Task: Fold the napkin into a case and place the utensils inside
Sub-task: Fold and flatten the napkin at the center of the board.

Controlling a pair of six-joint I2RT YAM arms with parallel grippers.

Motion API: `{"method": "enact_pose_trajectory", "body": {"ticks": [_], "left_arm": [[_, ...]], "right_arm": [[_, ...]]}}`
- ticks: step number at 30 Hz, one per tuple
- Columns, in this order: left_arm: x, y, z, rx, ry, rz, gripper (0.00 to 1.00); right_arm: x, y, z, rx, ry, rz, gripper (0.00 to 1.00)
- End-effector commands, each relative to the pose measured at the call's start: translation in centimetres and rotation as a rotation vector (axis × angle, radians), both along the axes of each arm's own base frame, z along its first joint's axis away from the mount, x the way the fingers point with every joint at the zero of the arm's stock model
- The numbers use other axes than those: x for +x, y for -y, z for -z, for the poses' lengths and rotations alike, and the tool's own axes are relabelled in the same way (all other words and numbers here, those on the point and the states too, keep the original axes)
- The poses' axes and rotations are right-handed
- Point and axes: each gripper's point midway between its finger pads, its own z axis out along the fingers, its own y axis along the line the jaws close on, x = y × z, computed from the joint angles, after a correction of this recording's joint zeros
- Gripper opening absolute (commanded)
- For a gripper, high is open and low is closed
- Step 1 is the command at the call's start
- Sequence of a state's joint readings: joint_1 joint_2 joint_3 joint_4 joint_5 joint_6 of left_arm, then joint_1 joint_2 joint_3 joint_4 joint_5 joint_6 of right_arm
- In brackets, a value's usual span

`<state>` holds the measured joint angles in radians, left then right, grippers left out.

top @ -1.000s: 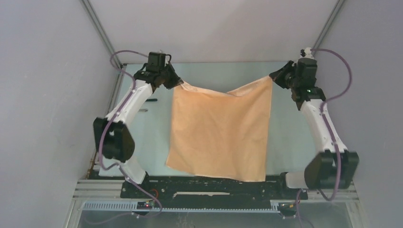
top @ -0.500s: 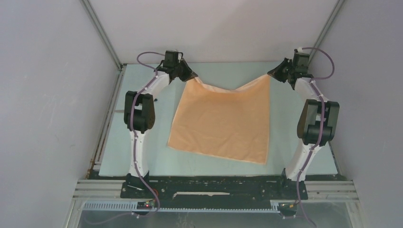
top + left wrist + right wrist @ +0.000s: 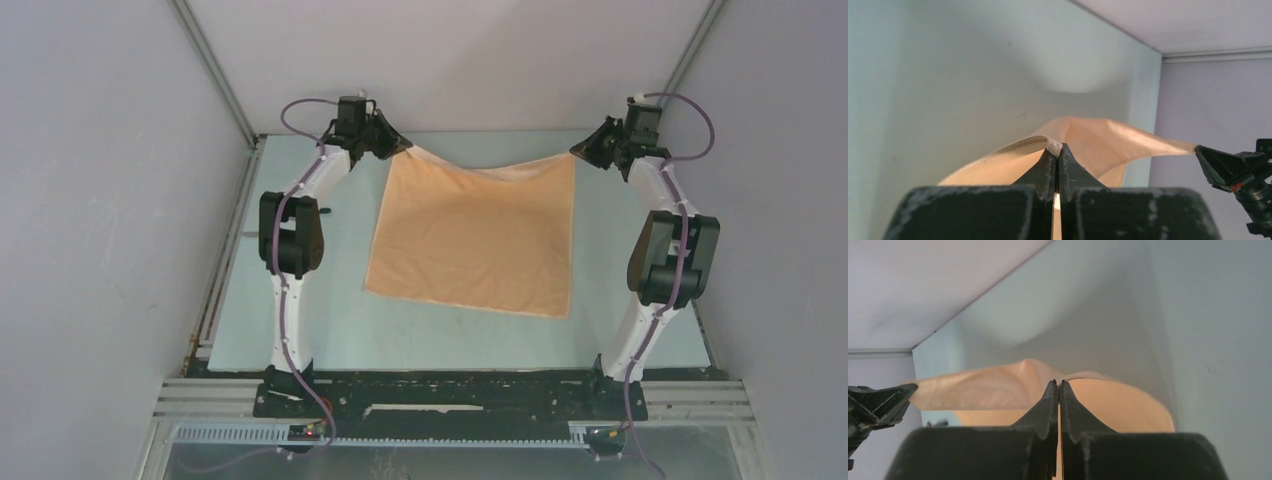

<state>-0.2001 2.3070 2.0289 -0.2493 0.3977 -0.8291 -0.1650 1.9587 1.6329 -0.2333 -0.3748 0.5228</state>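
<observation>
**A:** When you look down from the top camera, where does the napkin sit on the table?

**B:** You find the napkin (image 3: 475, 235) spread open over the middle of the table (image 3: 330, 320). Its near edge lies on the table top. Its two far corners are lifted toward the table's far edge, and the cloth sags between them. The left gripper (image 3: 405, 148) pinches the corner toward the table's far left. The right gripper (image 3: 578, 152) pinches the one toward the table's far right.

**A:** And what does your left wrist camera give you?

**B:** You see the left gripper (image 3: 1057, 150) with its jaws pressed together on a hemmed corner of the napkin (image 3: 1098, 140). From there the peach cloth runs slack above the table (image 3: 948, 75) to the dark tip of the right gripper (image 3: 1200, 150). The cloth's shadow falls on the table behind it.

**A:** Does your right wrist camera agree?

**B:** Yes. You see the right gripper (image 3: 1058, 385) with its jaws closed tight, and only a sliver of gap shows between them. The napkin (image 3: 988, 387) rises just behind the tips, but you cannot see the pinched corner itself here. The cloth stretches above the table (image 3: 1098, 315) to the left gripper (image 3: 910, 387), whose tip meets the napkin's other corner.
</observation>
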Motion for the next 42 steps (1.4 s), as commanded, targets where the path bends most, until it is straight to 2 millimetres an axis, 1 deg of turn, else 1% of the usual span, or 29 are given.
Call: {"method": "enact_pose_trajectory", "body": {"ticks": [1,2,3,5,7,10,11,12,14,15,17,21,22,24,27,31,34,39,42], "left_arm": [[-2.8,-1.8,-1.6,0.027,-0.039,0.006,0.0],[-3.7,-2.2,-1.1,0.031,-0.075,0.008,0.0],[-4.8,-2.7,-0.4,0.046,-0.114,0.01,0.0],[-7.6,-3.9,0.9,0.109,-0.204,0.017,0.0],[-10.2,-5.1,1.5,0.184,-0.258,0.028,0.0],[-14.3,-5.5,2.7,0.223,-0.331,0.103,0.0],[-15.6,-5.6,3.2,0.245,-0.346,0.125,0.0],[-17.1,-5.7,4.0,0.264,-0.364,0.151,0.0],[-19.6,-5.7,5.1,0.3,-0.39,0.195,0.0],[-20.8,-5.5,5.6,0.314,-0.401,0.224,0.0],[-22.8,-5.9,7.0,0.352,-0.441,0.238,0.0],[-25.4,-5.6,8.6,0.366,-0.476,0.268,0.0],[-26.1,-5.7,9.0,0.374,-0.486,0.271,0.0],[-26.6,-5.6,9.4,0.374,-0.493,0.274,0.0],[-27.1,-6.1,10.2,0.406,-0.511,0.272,0.0],[-27.8,-6.4,11.0,0.421,-0.532,0.28,0.0],[-28.3,-7.1,11.4,0.458,-0.545,0.276,0.0],[-29.4,-8.0,12.5,0.504,-0.582,0.286,0.0],[-29.9,-8.1,13.3,0.505,-0.604,0.29,0.0]], "right_arm": [[-5.1,-0.6,-2.7,0.016,-0.073,0.022,0.0],[-6.7,-1.1,-2.6,0.035,-0.102,0.02,0.0],[-8.4,-1.6,-3.1,0.042,-0.114,0.022,0.0],[-11.7,-2.3,-2.1,0.058,-0.174,0.029,0.0],[-14.9,-3.3,-0.4,0.068,-0.255,0.013,0.0],[-18.8,-4.0,1.9,0.003,-0.324,-0.014,0.0],[-20.5,-4.2,3.2,-0.001,-0.359,-0.017,0.0],[-21.7,-4.3,4.0,0.003,-0.376,-0.017,0.0],[-23.8,-4.8,5.5,0.008,-0.402,-0.019,0.0],[-24.7,-5.2,6.3,0.013,-0.41,-0.026,0.0],[-26.2,-5.7,7.6,0.026,-0.428,-0.035,0.0],[-28.0,-6.2,10.3,0.055,-0.469,-0.034,0.0],[-28.2,-6.2,10.7,0.056,-0.478,-0.033,0.0],[-28.5,-5.9,11.1,0.041,-0.484,-0.021,0.0],[-29.0,-5.2,11.2,0.019,-0.487,0.003,0.0],[-30.2,-4.3,11.9,0.002,-0.523,0.044,0.0],[-30.7,-3.4,12.3,-0.029,-0.544,0.072,0.0],[-31.6,-3.8,13.0,-0.011,-0.582,0.054,0.0],[-31.9,-3.8,13.3,-0.012,-0.59,0.063,0.0]]}}
